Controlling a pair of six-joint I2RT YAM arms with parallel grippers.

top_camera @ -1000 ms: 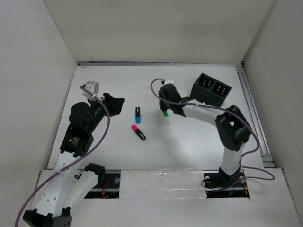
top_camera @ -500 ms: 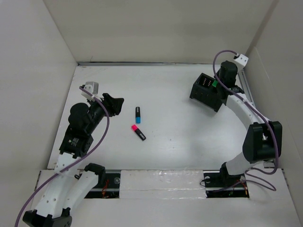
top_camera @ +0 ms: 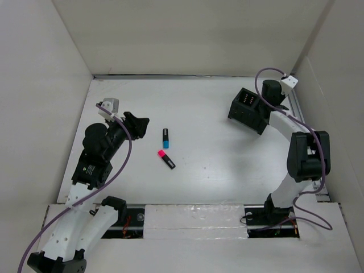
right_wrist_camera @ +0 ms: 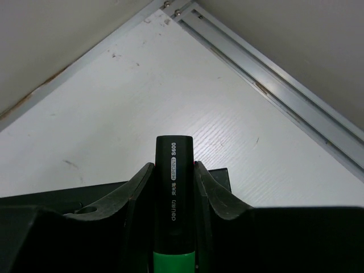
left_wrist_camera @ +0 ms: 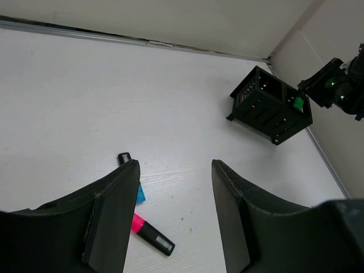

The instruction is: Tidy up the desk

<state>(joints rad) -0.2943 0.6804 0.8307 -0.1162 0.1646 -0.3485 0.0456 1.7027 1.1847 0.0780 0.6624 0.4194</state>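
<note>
The desk [top_camera: 227,165] is a white tabletop between white walls. My right gripper [top_camera: 272,95] is shut on a green highlighter [right_wrist_camera: 174,193] and holds it by its black barrel, green cap pointing down, over the far right side of the black compartmented box [top_camera: 250,111]. In the left wrist view the green cap [left_wrist_camera: 298,103] shows at the box's [left_wrist_camera: 267,105] right end. A blue highlighter [top_camera: 165,137] and a pink highlighter [top_camera: 166,159] lie on the desk at centre left. My left gripper [top_camera: 139,121] is open and empty, just left of them, with both below it in its wrist view [left_wrist_camera: 173,170].
An aluminium rail [top_camera: 304,136] runs along the desk's right edge and meets the back rail in the far right corner [right_wrist_camera: 170,8]. White panel walls close in the back and both sides. The arm bases stand at the near edge.
My right arm swung from the desk's middle to the far right with the green highlighter, and now holds it over the black box. The left arm has not moved.
</note>
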